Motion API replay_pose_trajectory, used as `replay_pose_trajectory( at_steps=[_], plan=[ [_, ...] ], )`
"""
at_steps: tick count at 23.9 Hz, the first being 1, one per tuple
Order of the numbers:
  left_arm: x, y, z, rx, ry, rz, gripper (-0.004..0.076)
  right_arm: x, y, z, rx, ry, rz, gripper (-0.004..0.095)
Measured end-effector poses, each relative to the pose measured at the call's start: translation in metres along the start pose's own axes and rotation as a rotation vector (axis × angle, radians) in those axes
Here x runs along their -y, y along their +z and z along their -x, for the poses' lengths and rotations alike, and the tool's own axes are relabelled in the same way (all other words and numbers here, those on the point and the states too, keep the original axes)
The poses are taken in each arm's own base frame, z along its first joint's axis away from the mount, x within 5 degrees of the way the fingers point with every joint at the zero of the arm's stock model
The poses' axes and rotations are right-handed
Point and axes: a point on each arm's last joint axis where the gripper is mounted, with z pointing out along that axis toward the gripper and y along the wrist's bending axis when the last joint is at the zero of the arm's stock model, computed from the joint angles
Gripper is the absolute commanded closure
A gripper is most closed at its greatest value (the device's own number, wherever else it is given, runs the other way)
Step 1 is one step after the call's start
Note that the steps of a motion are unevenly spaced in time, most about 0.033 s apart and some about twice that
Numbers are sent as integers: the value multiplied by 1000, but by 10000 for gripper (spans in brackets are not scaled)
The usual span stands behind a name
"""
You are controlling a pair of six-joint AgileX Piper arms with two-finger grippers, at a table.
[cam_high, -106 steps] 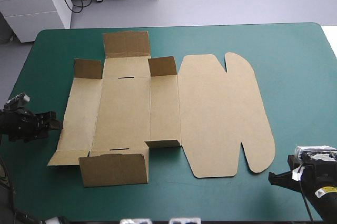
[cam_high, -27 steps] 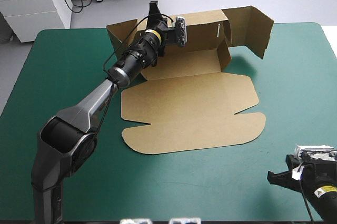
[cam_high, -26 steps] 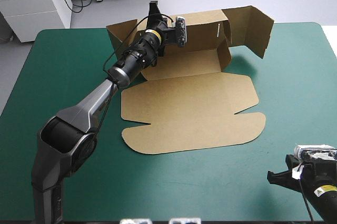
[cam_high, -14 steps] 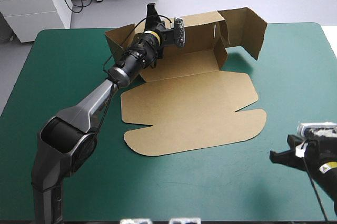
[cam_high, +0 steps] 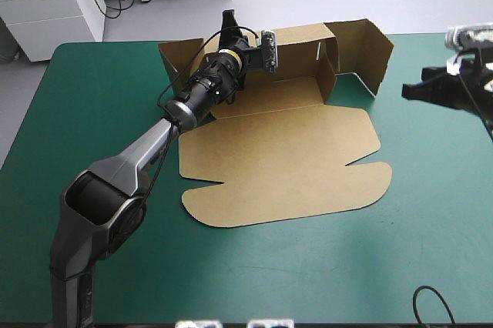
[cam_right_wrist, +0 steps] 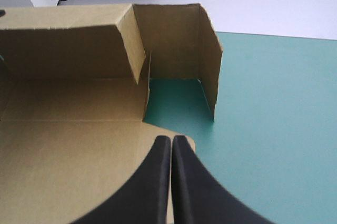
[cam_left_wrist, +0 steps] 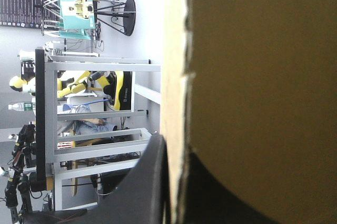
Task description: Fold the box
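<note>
up from the counter's (cam_high: 92,112) near corner, the right claw (cam_high: 406,91) hovers clenched near the box (cam_high: 285,158), whose back wall the left claw (cam_high: 227,24) grips.

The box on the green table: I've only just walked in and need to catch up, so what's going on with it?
The left gripper is shut on the box at its far wall, holding that wall upright. An end flap stands raised at the right end, and the lid lies flat on the teal-green table. The right gripper, shut and holding nothing, hovers off that right end.
</note>
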Motion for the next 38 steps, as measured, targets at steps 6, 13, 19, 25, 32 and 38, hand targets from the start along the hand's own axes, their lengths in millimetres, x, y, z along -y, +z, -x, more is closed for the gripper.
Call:
replay_pose_trajectory(
  at_steps=[6, 13, 19, 25, 32, 38],
  plan=[
    [4, 1, 3, 1, 18, -4, 731, 4, 66, 41, -16, -32, 73, 912],
    [5, 0, 10, 17, 25, -3, 731, -9, 169, 65, -35, 27, 158, 912],
    [5, 0, 10, 18, 24, -3, 731, 2, 242, 27, -269, 118, 92, 912],
    [5, 0, 12, 32, 24, 3, 731, 3, 245, 24, -292, 117, 89, 912],
    [5, 0, 12, 33, 23, 2, 731, 2, 244, 22, -313, 120, 91, 912],
    [6, 0, 12, 31, 24, 1, 731, 3, 241, 14, -406, 93, 79, 912]
  ],
)
